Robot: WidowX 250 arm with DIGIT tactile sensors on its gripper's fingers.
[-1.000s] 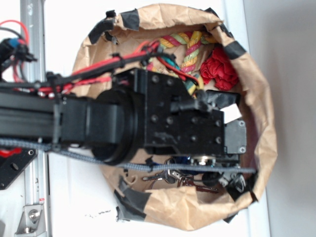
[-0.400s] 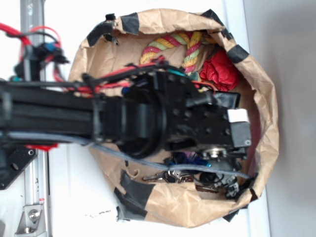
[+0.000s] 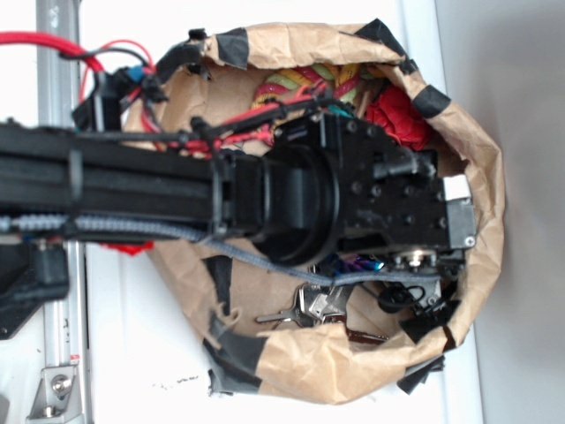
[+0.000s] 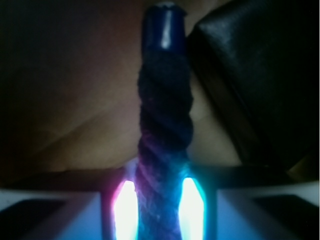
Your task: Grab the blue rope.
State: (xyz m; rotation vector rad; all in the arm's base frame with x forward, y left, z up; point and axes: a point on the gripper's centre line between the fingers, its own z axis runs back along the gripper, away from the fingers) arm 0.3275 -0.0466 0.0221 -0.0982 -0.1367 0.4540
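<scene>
In the wrist view we see the blue rope (image 4: 164, 150) running straight up the centre of the frame, its dark navy twisted strands ending in a shiny blue cap at the top edge. The gripper (image 4: 160, 210) has its jaws clenched on the rope: the lower part of the cord sits between the two lit finger pads (image 4: 126, 207), touching both. A dark, flat-sided object (image 4: 250, 75) lies just beside the rope on the right, and brown paper shows dimly on the left.

In the exterior view we see the black arm reaching from the left into a brown paper bag (image 3: 353, 367) whose rolled rim is patched with black tape. The gripper (image 3: 415, 265) is low inside the bag, near its right wall; the rope itself is hidden under the arm in this view. A red, yellow and green rope ring (image 3: 305, 81) and a red cloth (image 3: 399, 115) lie at the upper side of the bag, and a bunch of keys (image 3: 309, 309) lies at the lower side.
</scene>
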